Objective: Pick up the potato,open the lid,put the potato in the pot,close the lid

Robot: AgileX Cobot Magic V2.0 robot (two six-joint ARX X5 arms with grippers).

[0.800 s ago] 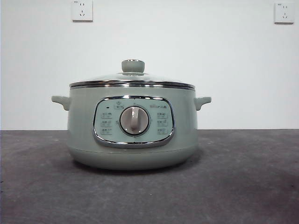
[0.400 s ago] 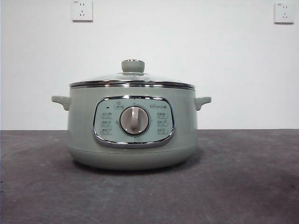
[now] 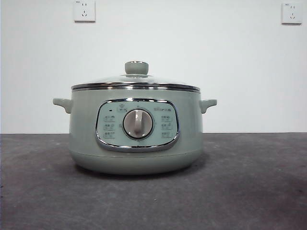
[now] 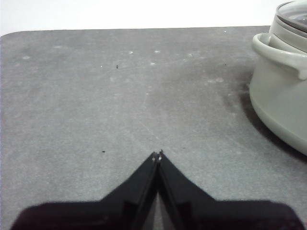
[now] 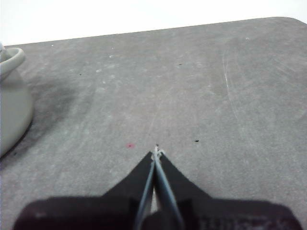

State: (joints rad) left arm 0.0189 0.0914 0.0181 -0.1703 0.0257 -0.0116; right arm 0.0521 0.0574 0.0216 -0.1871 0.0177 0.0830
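The pale sage-green pot (image 3: pixel 135 143) stands in the middle of the grey table, its dial facing the front view. The glass lid (image 3: pixel 135 81) with its green knob sits shut on it. The potato is out of view in every frame. My left gripper (image 4: pixel 157 154) is shut and empty over bare table, with the pot (image 4: pixel 280 91) off to one side. My right gripper (image 5: pixel 157 152) is shut and empty over bare table, with the pot's handle (image 5: pixel 12 60) at the edge of its view. Neither arm shows in the front view.
The grey table (image 3: pixel 249 191) ends at a white wall with two sockets (image 3: pixel 84 10). The table's rounded far corners show in the left wrist view (image 4: pixel 14 36) and the right wrist view (image 5: pixel 288 21).
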